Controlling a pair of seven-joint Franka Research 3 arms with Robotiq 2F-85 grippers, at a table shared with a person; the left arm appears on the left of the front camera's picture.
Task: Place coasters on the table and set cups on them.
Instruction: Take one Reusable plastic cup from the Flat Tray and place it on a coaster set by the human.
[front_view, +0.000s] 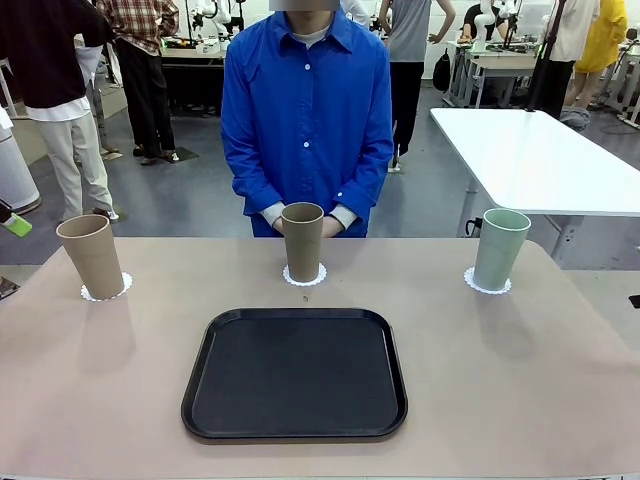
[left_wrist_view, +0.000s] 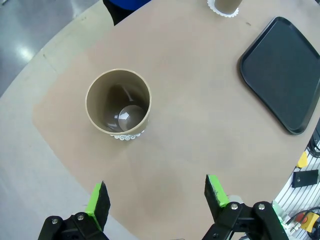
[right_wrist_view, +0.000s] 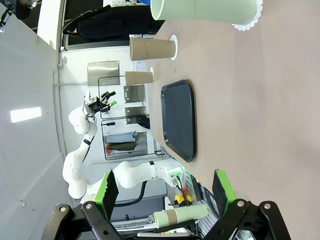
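The cups are all on coasters already, spread along the far side of the table (front_view: 560, 400): a tan cup (front_view: 92, 256) on the left coaster (front_view: 108, 291), another tan cup (front_view: 302, 241) mid-table in front of the person, and the mint green cup (front_view: 499, 248) far right, so each spot looks served. The left tool (left_wrist_view: 156, 197) hovers wide off to the left of the left cup, holding nothing; the right tool (right_wrist_view: 165, 189) is wide and empty too. The black tray (front_view: 294, 374) sits empty nearer the robot, blocking nothing.

Black rounded tray (front_view: 294, 375) at centre; person in blue shirt (front_view: 306, 110) behind; white table (front_view: 540, 160) far right
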